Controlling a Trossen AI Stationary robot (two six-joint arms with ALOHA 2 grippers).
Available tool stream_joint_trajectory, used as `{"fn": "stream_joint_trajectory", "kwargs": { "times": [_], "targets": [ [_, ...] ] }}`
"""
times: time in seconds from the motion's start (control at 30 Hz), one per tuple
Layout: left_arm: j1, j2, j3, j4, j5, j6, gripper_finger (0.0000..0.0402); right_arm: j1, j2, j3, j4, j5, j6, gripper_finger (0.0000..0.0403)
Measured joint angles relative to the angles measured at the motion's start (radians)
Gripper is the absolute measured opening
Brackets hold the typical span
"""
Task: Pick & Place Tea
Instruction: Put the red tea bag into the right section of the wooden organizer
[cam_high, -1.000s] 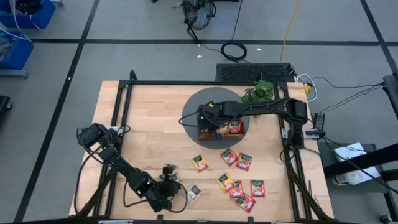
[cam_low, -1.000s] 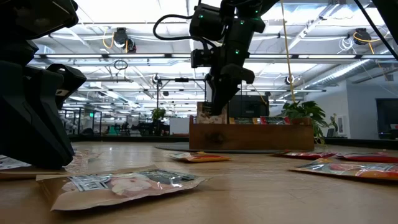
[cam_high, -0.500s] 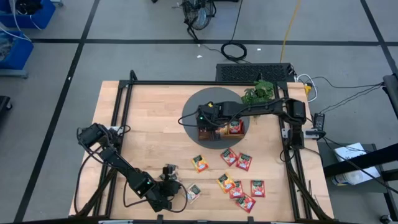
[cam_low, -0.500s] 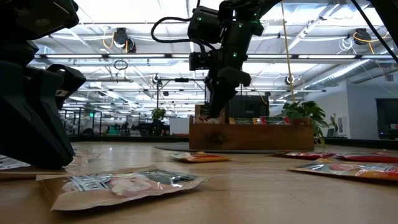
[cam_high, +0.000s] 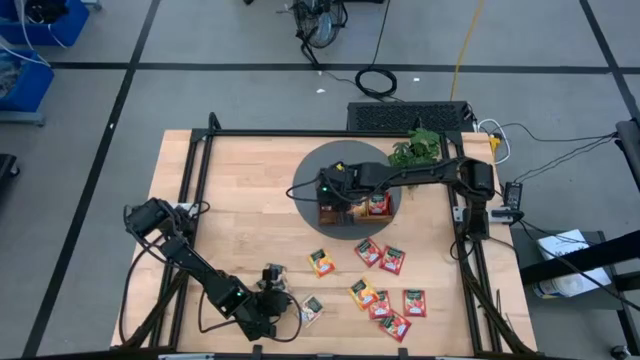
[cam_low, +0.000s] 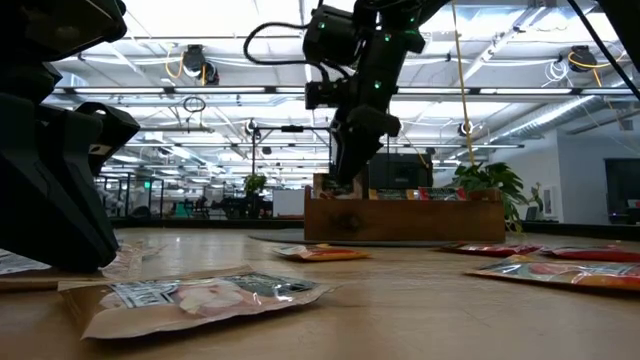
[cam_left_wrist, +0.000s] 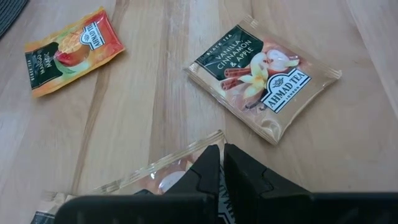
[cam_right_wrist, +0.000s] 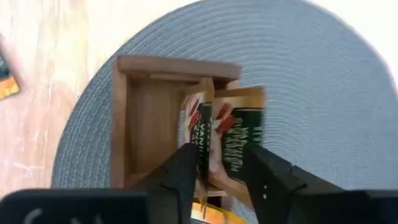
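Observation:
The tea is flat square sachets. Several red and orange ones (cam_high: 380, 290) lie loose on the near right of the table, and a pale one (cam_left_wrist: 264, 78) and an orange one (cam_left_wrist: 71, 50) lie ahead of my left gripper (cam_left_wrist: 221, 152). That gripper is low at the near left, shut on another pale sachet (cam_left_wrist: 168, 177). My right gripper (cam_right_wrist: 217, 168) hangs open over the left compartment of the wooden tray (cam_right_wrist: 121, 124). Its fingers stand on either side of sachets (cam_right_wrist: 233, 146) that stand on edge in that compartment. My left gripper has its shut fingertips on the pale sachet's clear sealed edge (cam_left_wrist: 186, 155), slanting down from the table's near left. The fingers cover the place of contact, so which layer lies between them does not show. The sachet lies flat on the table (cam_low: 120, 262).
The tray (cam_high: 352, 210) stands on a round grey mat (cam_high: 310, 175) at the far middle, with red sachets in its right part. A small green plant (cam_high: 415, 150) stands at the far right edge of the mat. Bare wood lies between the mat and the loose sachets.

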Motion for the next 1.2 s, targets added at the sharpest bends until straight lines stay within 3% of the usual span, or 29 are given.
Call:
{"fn": "stream_joint_trajectory", "kwargs": {
  "times": [0.3, 0.4, 0.57, 0.77, 0.83, 0.93, 1.07, 1.2],
  "targets": [
    [0.001, 0.0, 0.0, 0.029, 0.0, 0.068, 0.0031, 0.018, -0.162, -0.006, -0.079, 0.026, 0.133, 0.0143],
    [0.001, 0.0, 0.0, 0.043, 0.0, 0.088, 0.0031, 0.084, -0.241, -0.086, -0.048, 0.013, 0.137, 0.0134],
    [0.006, -0.001, 0.0, 0.063, -0.002, 0.15, 0.0031, 0.256, -0.415, -0.348, 0.308, -0.116, 0.133, 0.0116],
    [0.058, -0.026, 0.0, 0.111, 0.054, 0.245, 0.0031, 0.463, -0.566, -0.712, 0.83, -0.011, 0.145, 0.0084],
    [0.095, -0.054, 0.008, 0.127, 0.105, 0.239, 0.0031, 0.507, -0.591, -0.819, 1.006, -0.001, 0.143, 0.0072],
    [0.162, -0.092, 0.035, 0.123, 0.095, 0.194, 0.0031, 0.55, -0.601, -0.942, 1.204, -0.004, 0.163, 0.0047],
    [0.26, -0.093, 0.093, 0.114, 0.13, 0.235, 0.0031, 0.567, -0.597, -1.026, 1.342, -0.002, 0.155, 0.0007],
    [0.317, -0.093, 0.101, 0.143, 0.146, 0.248, 0.0031, 0.557, -0.597, -1.036, 1.333, 0.001, 0.156, 0.0011]
  ]
}}
